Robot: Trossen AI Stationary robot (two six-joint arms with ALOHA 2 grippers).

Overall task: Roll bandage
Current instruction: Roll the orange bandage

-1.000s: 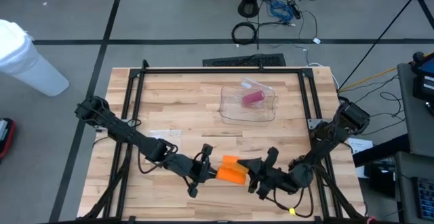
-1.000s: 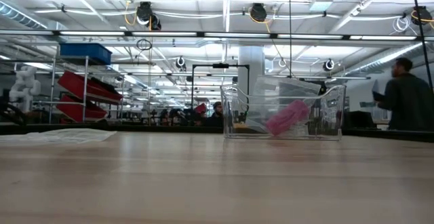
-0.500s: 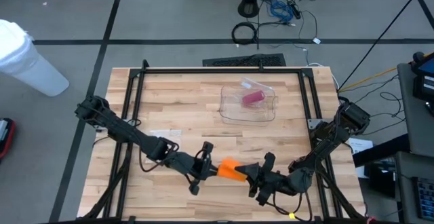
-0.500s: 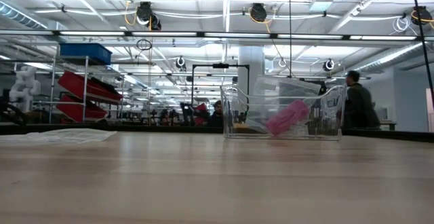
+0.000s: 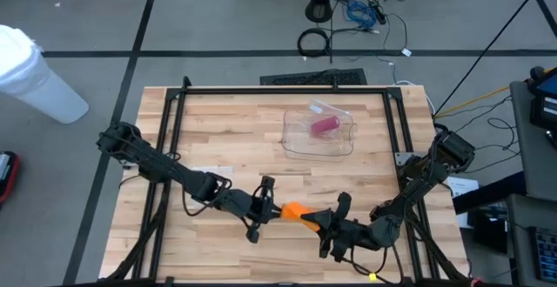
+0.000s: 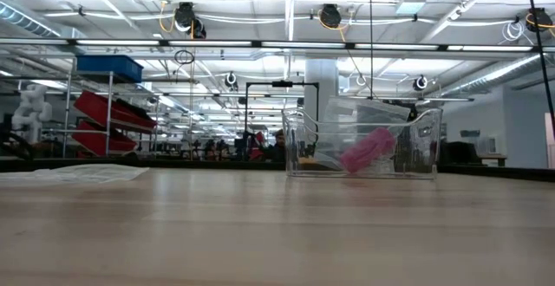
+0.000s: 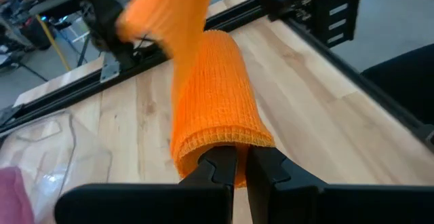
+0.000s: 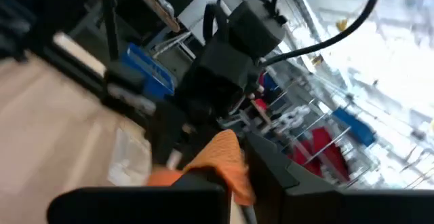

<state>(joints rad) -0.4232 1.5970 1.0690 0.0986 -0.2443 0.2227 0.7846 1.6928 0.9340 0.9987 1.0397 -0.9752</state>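
Observation:
An orange mesh bandage (image 5: 293, 210) hangs between my two grippers above the table's near edge, clear of the wood. My left gripper (image 5: 264, 209) comes from the left, its fingers shut, with the rolled part (image 7: 213, 95) around their tips. A loose tail (image 7: 163, 7) runs from the roll toward my right gripper (image 5: 324, 222), which comes from the right and has orange cloth (image 8: 220, 153) at its fingers. Neither gripper shows in the low view. My left gripper has its shut fingers (image 7: 220, 170) pushed into the roll's near open end (image 7: 224, 142), and the roll hides their tips. The fingers lie along the roll's axis, slanting slightly down from the table's left. The roll is lifted clear. My right gripper holds the bandage's loose tail (image 8: 227, 166) between its fingers, coming about level from the table's right. The place of contact is blurred, so I cannot tell how many layers it has. The tail runs on to the roll on the other gripper.
A clear plastic box (image 5: 319, 143) with a pink roll (image 5: 324, 126) inside stands at the far middle of the table. A flat clear wrapper (image 5: 209, 172) lies on the left. Black frame rails (image 5: 287, 90) border the tabletop.
The orange patch seen from above has shrunk from a broad flat piece to a small narrow one. My left gripper has drifted a little toward the far side. My right gripper has rolled its wrist in place. A person has walked out of the low view.

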